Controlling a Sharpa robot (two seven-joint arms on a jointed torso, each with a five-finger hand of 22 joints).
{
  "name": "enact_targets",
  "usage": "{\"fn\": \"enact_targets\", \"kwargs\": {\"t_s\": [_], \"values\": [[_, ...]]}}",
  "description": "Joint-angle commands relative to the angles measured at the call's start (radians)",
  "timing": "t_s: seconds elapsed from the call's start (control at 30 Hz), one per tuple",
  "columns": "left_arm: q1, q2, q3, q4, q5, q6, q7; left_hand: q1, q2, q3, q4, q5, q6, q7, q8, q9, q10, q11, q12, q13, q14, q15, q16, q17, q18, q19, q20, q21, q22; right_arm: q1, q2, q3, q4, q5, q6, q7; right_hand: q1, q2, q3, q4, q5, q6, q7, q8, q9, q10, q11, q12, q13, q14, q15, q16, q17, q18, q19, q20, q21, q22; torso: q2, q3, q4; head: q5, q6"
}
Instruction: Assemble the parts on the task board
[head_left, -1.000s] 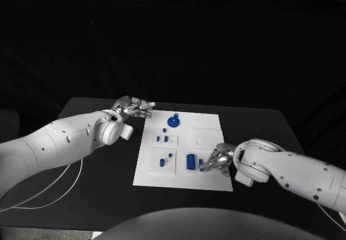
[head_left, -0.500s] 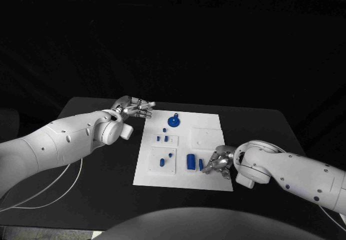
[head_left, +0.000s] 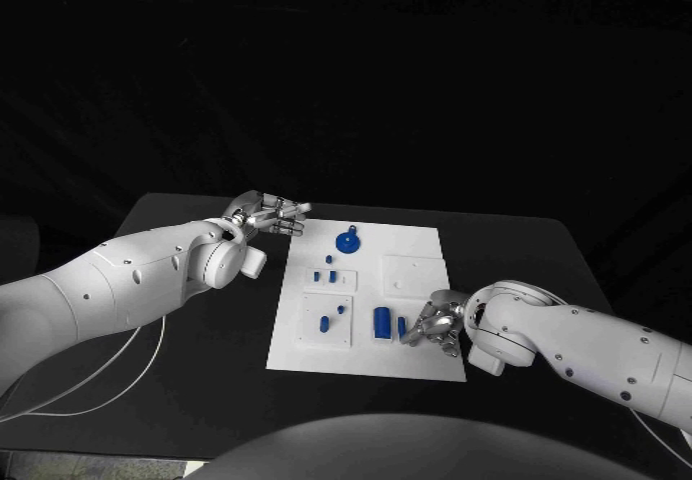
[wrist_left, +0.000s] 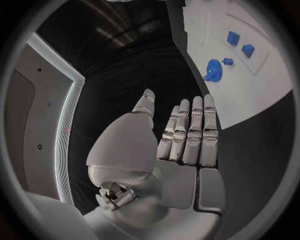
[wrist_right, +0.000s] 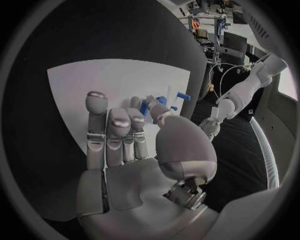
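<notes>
The white task board (head_left: 411, 275) lies in the middle of the black table. Blue parts sit on it: a round piece with a handle (head_left: 346, 241) (wrist_left: 214, 70) at the far end, small pieces (head_left: 330, 276) (wrist_left: 240, 44) midway, and a tall block (head_left: 381, 321) at the near end. My right hand (head_left: 437, 322) (wrist_right: 134, 150) rests low over the board's near right part. Its thumb and a finger are close to a small blue part (head_left: 401, 326) (wrist_right: 145, 106) beside the tall block. My left hand (head_left: 268, 214) (wrist_left: 181, 145) hovers off the board's far left corner, fingers straight, holding nothing.
Two more small blue pieces (head_left: 330, 318) lie in a raised square on the board's near left. Bare black table (head_left: 188, 330) surrounds the board on all sides. A white cable (head_left: 101, 380) trails under my left arm.
My right arm has shifted very slightly toward me, the hand staying at the small blue part. My left hand has not moved.
</notes>
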Motion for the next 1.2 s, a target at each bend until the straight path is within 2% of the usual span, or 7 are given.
{"fn": "enact_targets", "kwargs": {"t_s": [0.03,0.23,0.63,0.77,0.97,1.13,1.2], "values": [[0.000,0.002,0.001,0.002,0.002,0.015,0.004,-0.006,0.000,0.001,0.006,-0.003,-0.006,0.000,-0.001,0.002,-0.006,-0.003,-0.002,0.002,-0.005,0.002,-0.004,0.001,0.009,-0.008,0.001,-0.002,0.000,-0.001,0.006,0.000,-0.009,-0.006,0.033,-0.017,0.000,-0.005,0.004,-0.015,-0.001,-0.001,-0.005,0.002,0.002,0.001,-0.003,-0.008,0.000,-0.002,-0.006,-0.006,0.000,-0.005,0.046,-0.008,0.002,-0.001,-0.001,-0.0004,0.0005,-0.001,-0.001],[0.000,0.002,0.001,0.002,0.002,0.018,0.001,-0.006,0.002,0.000,0.004,-0.002,-0.007,0.000,-0.002,0.001,-0.007,-0.003,-0.002,0.002,-0.006,0.003,-0.004,0.001,0.009,-0.008,0.002,-0.003,0.000,-0.001,0.015,0.000,-0.028,-0.005,0.083,-0.031,0.004,-0.001,0.028,-0.062,0.008,-0.005,-0.005,0.001,0.012,-0.004,-0.001,-0.003,-0.004,-0.002,-0.002,-0.004,-0.006,-0.002,0.045,-0.002,-0.001,-0.001,-0.001,-0.0006,0.0006,-0.002,0.001],[0.000,0.003,0.001,0.001,0.001,0.021,0.000,-0.006,0.005,0.001,0.001,-0.002,-0.007,0.000,-0.002,0.002,-0.008,-0.003,-0.002,0.002,-0.006,0.003,-0.004,0.001,0.009,-0.008,0.002,-0.003,0.000,-0.001,0.020,0.000,-0.043,-0.005,0.067,-0.029,-0.011,-0.001,0.029,-0.067,0.014,-0.004,-0.005,0.001,0.015,-0.004,-0.001,0.001,-0.006,-0.002,-0.002,-0.002,-0.008,-0.001,0.045,-0.002,0.000,0.000,0.000,0.0003,-0.0004,-0.004,0.002],[0.000,0.002,0.001,0.001,0.001,0.020,0.000,-0.006,0.005,0.001,0.001,-0.002,-0.007,0.000,-0.002,0.002,-0.008,-0.003,-0.002,0.002,-0.006,0.003,-0.004,0.001,0.009,-0.008,0.002,-0.003,0.000,-0.001,0.017,0.000,-0.041,0.001,0.061,-0.011,-0.033,-0.040,0.001,-0.029,0.034,-0.004,-0.002,0.001,0.014,-0.006,0.001,0.001,-0.008,-0.003,-0.001,-0.003,-0.011,0.001,0.045,-0.002,-0.003,-0.001,0.000,0.0008,-0.0009,-0.003,0.007],[0.000,0.001,0.001,0.000,0.001,0.018,0.004,-0.006,0.005,0.001,0.001,-0.002,-0.007,0.000,-0.002,0.002,-0.008,-0.003,-0.002,0.002,-0.006,0.003,-0.004,0.001,0.009,-0.008,0.002,-0.003,0.000,-0.001,0.001,0.003,-0.031,0.036,0.101,0.022,-0.003,-0.104,-0.040,0.085,0.022,-0.042,0.021,0.001,-0.027,-0.023,0.014,-0.008,-0.013,-0.013,0.005,-0.011,-0.018,0.012,0.041,0.005,-0.026,-0.009,-0.001,0.0009,-0.0020,-0.005,0.020],[0.000,0.000,0.001,0.000,0.004,0.010,0.013,-0.008,0.004,-0.001,0.000,-0.001,-0.007,0.000,-0.001,0.002,-0.008,-0.002,-0.001,0.002,-0.005,0.003,-0.004,0.001,0.009,-0.008,0.002,-0.002,0.000,0.003,-0.019,0.023,-0.017,0.095,0.127,0.069,0.025,-0.111,-0.087,0.111,0.050,-0.063,0.031,0.001,-0.062,-0.043,0.022,-0.037,-0.034,-0.026,0.008,-0.035,-0.034,0.019,0.037,0.009,-0.069,-0.021,-0.002,0.0009,-0.0021,-0.011,0.042],[0.000,-0.001,0.001,0.000,0.010,0.003,0.019,-0.007,0.005,-0.001,0.000,0.000,-0.005,-0.001,-0.001,0.002,-0.008,-0.003,-0.002,0.002,-0.004,0.002,-0.004,0.001,0.010,-0.007,0.001,-0.002,0.000,0.010,-0.023,0.033,-0.017,0.119,0.120,0.095,0.035,-0.091,-0.137,0.100,0.080,-0.070,0.034,0.001,-0.075,-0.047,0.023,-0.041,-0.040,-0.028,0.010,-0.039,-0.038,0.021,0.037,0.010,-0.076,-0.021,-0.002,0.0012,-0.0012,-0.014,0.057]]}}
